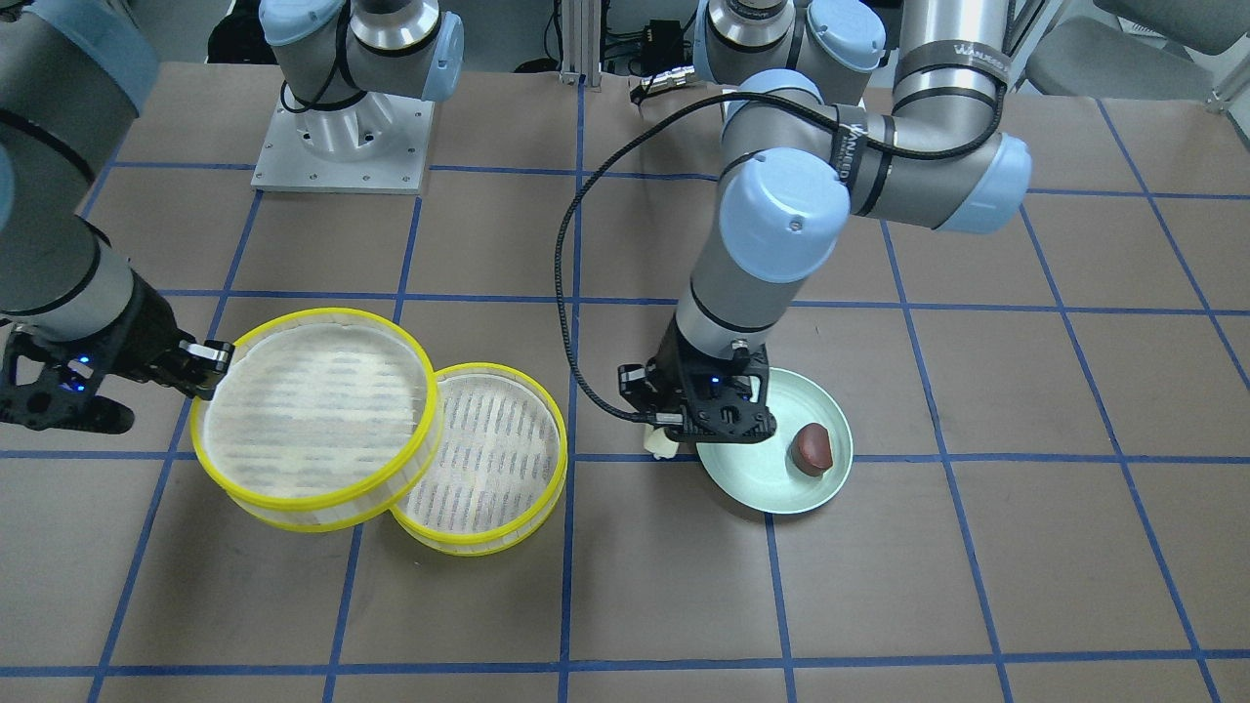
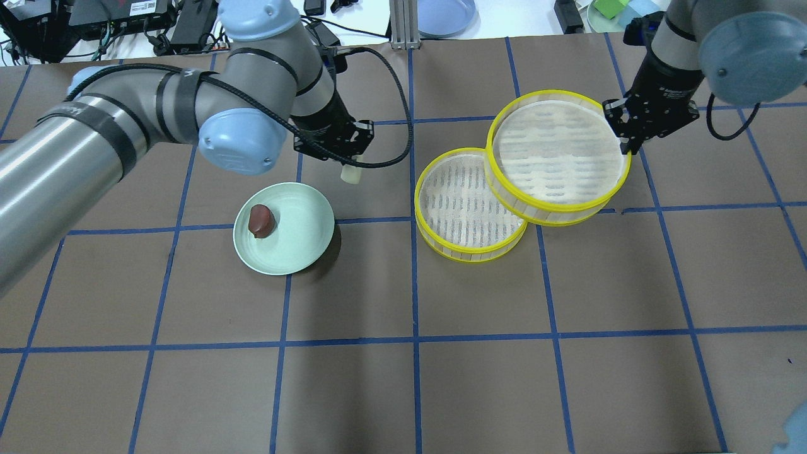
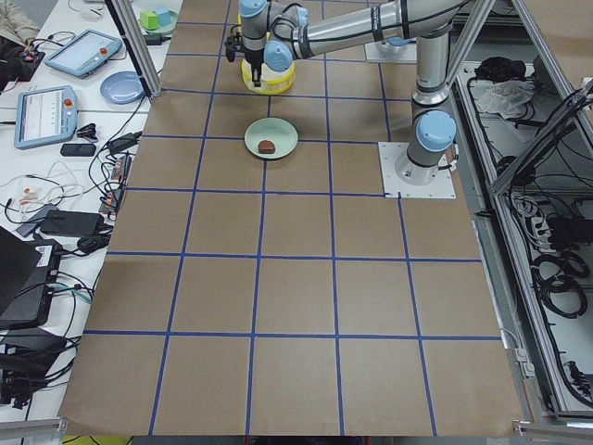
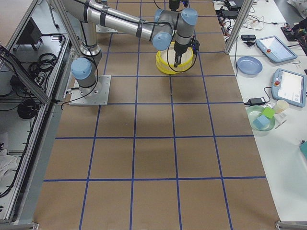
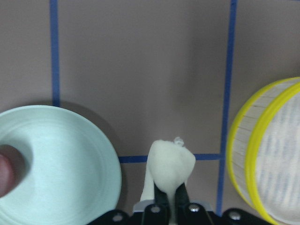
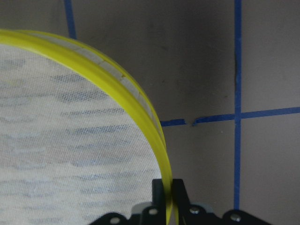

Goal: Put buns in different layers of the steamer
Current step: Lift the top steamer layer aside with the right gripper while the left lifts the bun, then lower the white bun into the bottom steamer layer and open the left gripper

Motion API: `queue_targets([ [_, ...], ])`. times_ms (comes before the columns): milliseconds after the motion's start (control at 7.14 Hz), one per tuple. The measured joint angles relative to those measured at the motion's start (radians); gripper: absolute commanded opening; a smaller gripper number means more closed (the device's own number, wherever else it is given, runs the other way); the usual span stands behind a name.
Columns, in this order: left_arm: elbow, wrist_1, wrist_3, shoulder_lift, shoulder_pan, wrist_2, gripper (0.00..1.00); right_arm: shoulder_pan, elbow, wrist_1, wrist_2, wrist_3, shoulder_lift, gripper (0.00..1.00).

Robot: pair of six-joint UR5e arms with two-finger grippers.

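My left gripper (image 2: 348, 168) is shut on the cream-white bun (image 2: 350, 174) and holds it above the table beside the plate; the bun shows in the left wrist view (image 5: 169, 166) and front view (image 1: 663, 441). The reddish-brown bun (image 2: 260, 221) lies on the pale green plate (image 2: 302, 233). My right gripper (image 2: 626, 146) is shut on the yellow rim of the upper steamer layer (image 2: 558, 154), lifted and tilted, overlapping the lower layer (image 2: 463, 205) that rests on the table. The rim passes between the fingers in the right wrist view (image 6: 167, 187).
The table is brown paper with a blue tape grid. The left arm's black cable (image 2: 397, 120) loops over the table between plate and steamer. Tablets, a blue plate and clutter lie beyond the table's far edge (image 2: 441, 12).
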Motion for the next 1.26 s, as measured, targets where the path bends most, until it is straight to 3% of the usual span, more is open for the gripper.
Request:
queue_targets([
  [420, 0.041, 0.123, -0.327, -0.108, -0.169, -0.031, 0.00, -0.094, 0.005, 0.024, -0.019, -0.108, 0.014, 0.00],
  [560, 0.043, 0.175, -0.382, -0.151, -0.203, -0.035, 0.06, -0.099, 0.009, 0.024, -0.021, -0.116, 0.014, 0.00],
  [700, 0.043, 0.211, -0.412, -0.182, -0.221, -0.036, 0.66, -0.100, 0.012, 0.025, -0.022, -0.117, 0.014, 0.00],
  [840, 0.042, 0.229, -0.420, -0.204, -0.229, -0.036, 0.95, -0.101, 0.014, 0.025, -0.022, -0.118, 0.014, 0.00],
  [980, 0.036, 0.236, -0.417, -0.216, -0.231, -0.033, 1.00, -0.101, 0.015, 0.025, -0.022, -0.118, 0.014, 0.00],
  [1260, 0.025, 0.238, -0.415, -0.219, -0.232, -0.025, 1.00, -0.100, 0.015, 0.025, -0.022, -0.116, 0.013, 0.00],
])
